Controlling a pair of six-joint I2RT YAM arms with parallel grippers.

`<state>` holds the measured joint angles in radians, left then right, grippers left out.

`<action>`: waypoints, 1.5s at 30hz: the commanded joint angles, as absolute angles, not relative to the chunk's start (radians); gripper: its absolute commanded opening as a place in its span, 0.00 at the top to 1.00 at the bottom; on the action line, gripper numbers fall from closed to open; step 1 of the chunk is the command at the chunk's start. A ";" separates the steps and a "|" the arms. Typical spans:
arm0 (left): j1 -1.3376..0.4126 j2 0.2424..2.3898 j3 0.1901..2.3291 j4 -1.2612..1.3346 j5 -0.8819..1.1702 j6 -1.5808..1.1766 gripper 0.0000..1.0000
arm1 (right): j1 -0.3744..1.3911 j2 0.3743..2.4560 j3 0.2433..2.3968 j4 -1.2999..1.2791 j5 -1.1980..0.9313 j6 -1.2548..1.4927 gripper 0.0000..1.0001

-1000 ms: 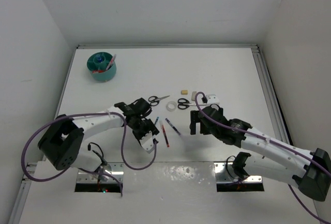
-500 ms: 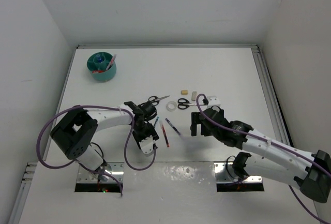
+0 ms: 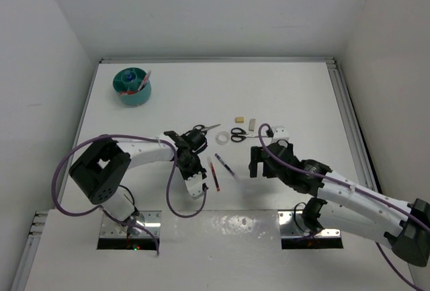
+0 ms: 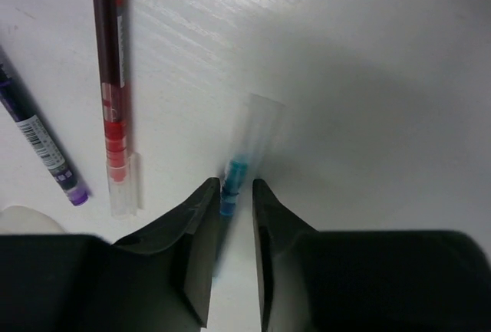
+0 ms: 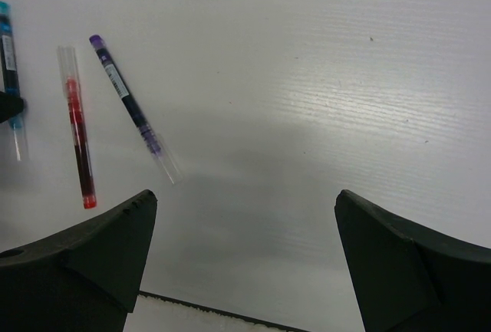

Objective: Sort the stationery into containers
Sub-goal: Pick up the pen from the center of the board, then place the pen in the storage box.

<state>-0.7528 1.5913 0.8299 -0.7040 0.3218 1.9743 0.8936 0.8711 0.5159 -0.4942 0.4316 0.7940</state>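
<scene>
Closing around the blue pen (image 4: 231,179) beside the red pen (image 4: 110,56), your left end effector (image 4: 233,198) does not hold it yet — grip, then lift slowly, level.

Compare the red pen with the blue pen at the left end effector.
Colour: the red pen shows red ink, the blue pen teal-blue. Position: the red pen lies free beside the left end effector, while the blue pen sits between its fingers; they do not clamp it yet. View: the red pen's shaft is uncovered, the blue pen's near end hides between the fingers. Both are slim, clear-cased and lie on the table.
</scene>
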 commanded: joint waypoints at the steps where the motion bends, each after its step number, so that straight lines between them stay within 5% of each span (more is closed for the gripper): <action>1: -0.776 1.618 0.784 -0.634 0.318 2.554 0.80 | 0.900 0.848 0.517 -0.463 0.472 0.801 0.04; 11: -0.793 1.601 0.742 -0.612 0.294 2.415 1.00 | 0.900 0.815 0.508 -0.480 0.500 0.810 0.04; 21: -0.637 1.467 0.893 -0.652 0.711 1.703 1.00 | 0.900 0.825 0.477 -0.425 0.520 0.805 0.04; 29: -0.488 1.218 0.873 -0.275 0.833 0.982 1.00 | 0.900 0.903 0.526 -0.417 0.526 0.758 0.04; 37: -0.261 1.069 0.807 0.337 0.562 0.197 1.00 | 0.894 0.977 0.561 -0.305 0.491 0.651 0.02; 45: 0.038 1.164 0.949 0.485 0.383 0.118 1.00 | 0.874 1.110 0.643 -0.235 0.400 0.554 0.01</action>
